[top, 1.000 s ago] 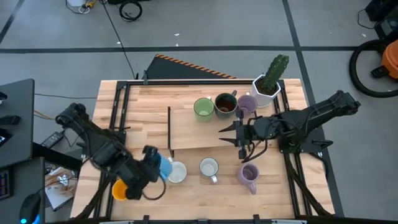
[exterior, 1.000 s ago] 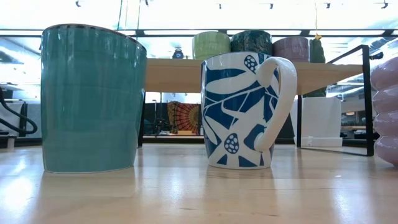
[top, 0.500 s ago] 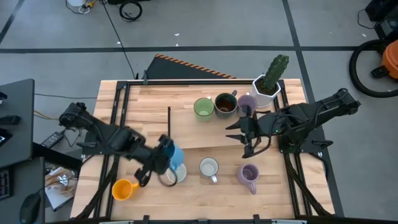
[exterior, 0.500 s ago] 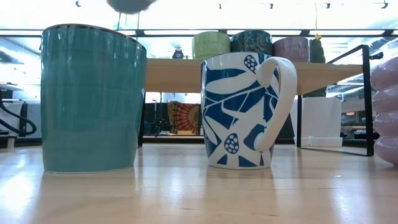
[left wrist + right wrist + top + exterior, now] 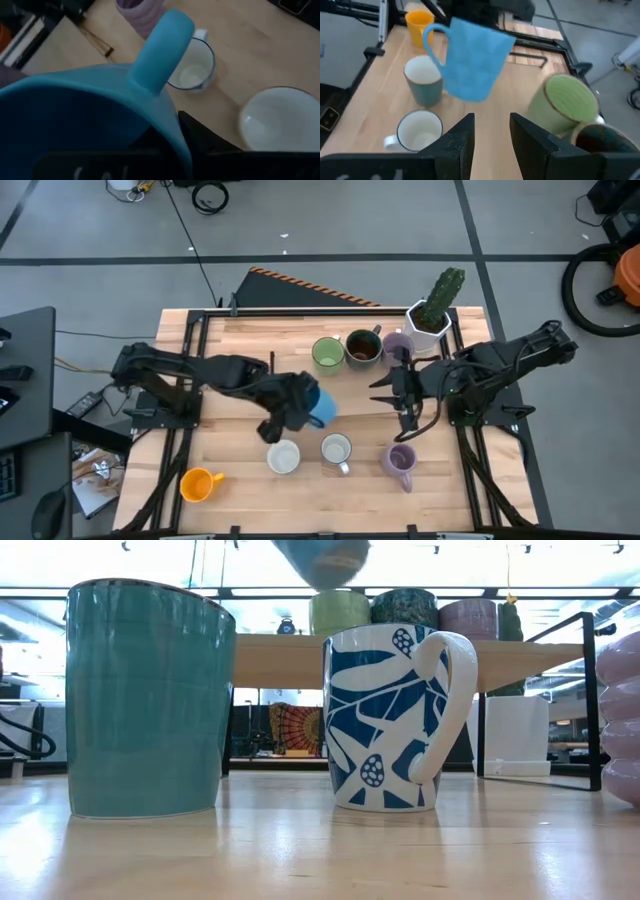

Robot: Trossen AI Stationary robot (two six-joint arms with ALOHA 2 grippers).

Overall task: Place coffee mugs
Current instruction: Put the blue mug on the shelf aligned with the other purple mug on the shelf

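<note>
1. Clearly, the small blue ceramic mug point(image 5: 319, 406) hangs in the air over the middle of the wooden table point(image 5: 230, 490), clenched at its rim by the left gripper point(image 5: 290, 402)
2. Just near of it stand a teal mug with a white inside point(image 5: 284, 457) and a white mug with blue leaf print point(image 5: 336, 450)
3. Right of them, the right gripper point(image 5: 392, 397) hovers with fingers parted, grasping nothing
4. An orange mug point(image 5: 199, 482) sits at the near left
</note>
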